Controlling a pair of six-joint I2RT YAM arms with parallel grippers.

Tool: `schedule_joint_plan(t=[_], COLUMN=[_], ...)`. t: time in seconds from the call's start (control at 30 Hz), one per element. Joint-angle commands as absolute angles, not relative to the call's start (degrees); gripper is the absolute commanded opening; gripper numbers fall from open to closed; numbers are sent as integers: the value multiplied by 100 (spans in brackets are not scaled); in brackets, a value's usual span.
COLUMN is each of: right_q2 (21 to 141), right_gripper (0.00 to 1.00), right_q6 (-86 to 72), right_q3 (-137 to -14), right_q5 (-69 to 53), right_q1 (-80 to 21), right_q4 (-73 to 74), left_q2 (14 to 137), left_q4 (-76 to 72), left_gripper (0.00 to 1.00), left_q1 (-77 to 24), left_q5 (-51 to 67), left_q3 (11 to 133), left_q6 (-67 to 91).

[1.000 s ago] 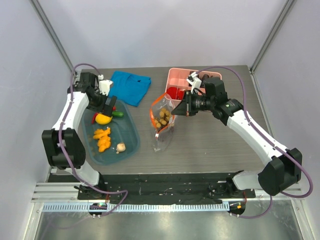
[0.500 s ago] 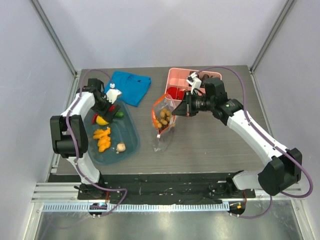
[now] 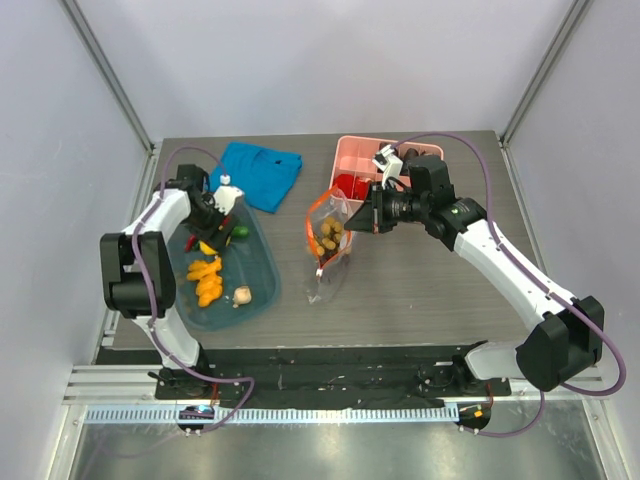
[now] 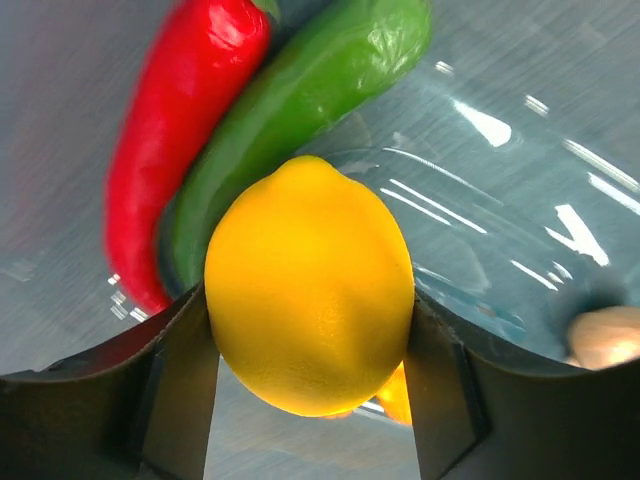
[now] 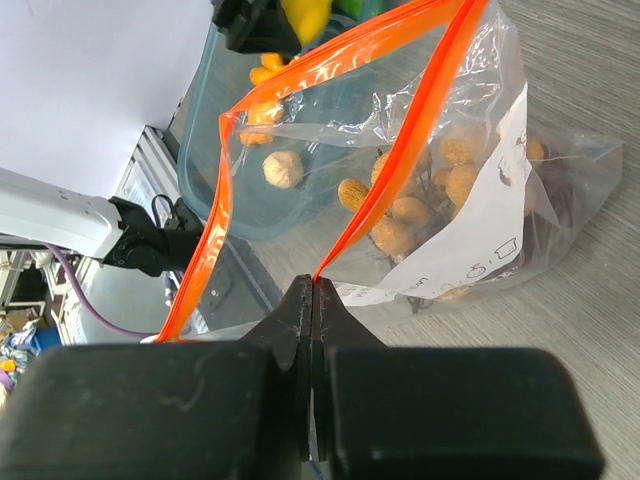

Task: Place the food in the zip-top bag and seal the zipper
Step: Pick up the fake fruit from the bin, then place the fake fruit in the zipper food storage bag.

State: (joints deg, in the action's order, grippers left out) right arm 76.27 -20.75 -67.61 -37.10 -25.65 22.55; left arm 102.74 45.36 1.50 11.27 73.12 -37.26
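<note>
Yellow lemon [image 4: 308,270] pinched in L gripper [image 4: 308,297]; R gripper [image 5: 312,285] clamps zipper [image 5: 338,245].

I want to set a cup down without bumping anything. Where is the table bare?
Bare wood: the near strip between the teal tub and the right arm, in front of the zip-top bag; a gap between the blue cloth and pink box. Crowded: the tub under the left end effector, and the bag's mouth.

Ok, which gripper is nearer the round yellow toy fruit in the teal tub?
Left. The left gripper straddles the round yellow toy fruit; the right gripper is across the table, pinching the clear zip-top bag by its rim.
</note>
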Motion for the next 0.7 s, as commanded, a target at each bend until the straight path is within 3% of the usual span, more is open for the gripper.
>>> schedule_joint_plan(t=[0.0,0.23,0.37,0.67], right_q2=[7576,7629,7690,7629], right_gripper=[1,1,1,1], right_q6=[-1907,-1933,-1951,-1986], right_q3=[-6952,-6961,-7057,-7146], right_q5=[-3656,-3674,-3674,-3656], right_q1=[-2558,-2558,-2558,-2549], right_q4=[2215,2232,2224,2215], left_q2=[9476,8807,8605,8684], left_q4=[4719,5343,5152,4360], left_gripper=[48,43,44,47], left_q1=[167,-386,-1551,-3206], left_q5=[1573,2442,2628,2549], left_q3=[7997,9716,10554,10293], left_q6=[-3086,-1734,-573,1142])
